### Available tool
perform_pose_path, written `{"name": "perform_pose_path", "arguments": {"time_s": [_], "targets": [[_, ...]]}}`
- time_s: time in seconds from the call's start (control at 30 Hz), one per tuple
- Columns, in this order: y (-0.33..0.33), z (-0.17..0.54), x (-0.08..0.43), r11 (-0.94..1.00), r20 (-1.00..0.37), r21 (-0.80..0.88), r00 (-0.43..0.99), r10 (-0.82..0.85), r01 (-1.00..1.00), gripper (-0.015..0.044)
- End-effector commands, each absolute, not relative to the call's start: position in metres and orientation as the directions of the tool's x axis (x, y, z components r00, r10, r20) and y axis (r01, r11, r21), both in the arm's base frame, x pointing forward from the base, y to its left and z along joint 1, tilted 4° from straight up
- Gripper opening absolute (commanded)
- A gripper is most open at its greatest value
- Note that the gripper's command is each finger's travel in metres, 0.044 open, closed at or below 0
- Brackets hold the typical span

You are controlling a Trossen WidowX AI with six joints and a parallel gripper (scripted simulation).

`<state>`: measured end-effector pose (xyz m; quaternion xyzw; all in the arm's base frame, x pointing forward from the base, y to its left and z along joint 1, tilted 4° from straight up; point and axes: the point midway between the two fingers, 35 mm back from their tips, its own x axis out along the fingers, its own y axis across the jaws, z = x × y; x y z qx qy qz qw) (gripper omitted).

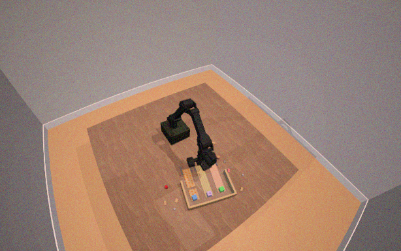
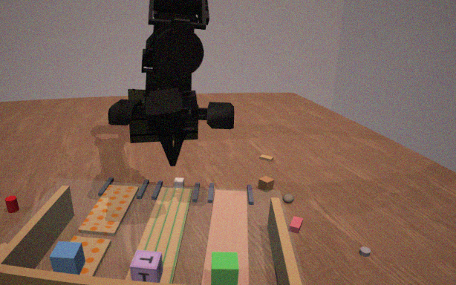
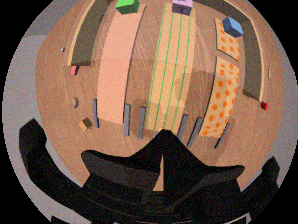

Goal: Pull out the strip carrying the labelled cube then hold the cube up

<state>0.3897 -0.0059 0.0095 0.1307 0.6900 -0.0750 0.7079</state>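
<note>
I read my pincer (image 1: 205, 168) (image 2: 173, 165) (image 3: 165, 132) as clenched on nothing | green-striped strip (image 1: 204, 180) (image 2: 168, 219) (image 3: 172, 65) just beyond it, unpulled | labelled cube (image 1: 209, 193) (image 2: 146, 266) (image 3: 182, 6) at its far end | pull, pick, hold-up all remaining

In the exterior view, the strip (image 1: 203, 180) (image 2: 168, 223) (image 3: 174, 70), tan with green lengthwise lines, lies flat and unbroken, running near to far. The cube (image 1: 209, 193) (image 2: 146, 266) (image 3: 182, 6), light purple with a black T on its top and near face, sits upright on the strip's near part, toward its left edge.
</note>
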Motion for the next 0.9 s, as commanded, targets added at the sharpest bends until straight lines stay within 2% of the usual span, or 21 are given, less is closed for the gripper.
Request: {"name": "perform_pose_path", "arguments": {"time_s": [0.0,0.87], "targets": [[-0.005,-0.003,0.387,0.954,-0.997,0.074,0.02,0.071,0.291,0.0],[0.001,-0.045,0.385,0.954,-0.997,0.074,0.02,0.072,0.291,0.0]]}}
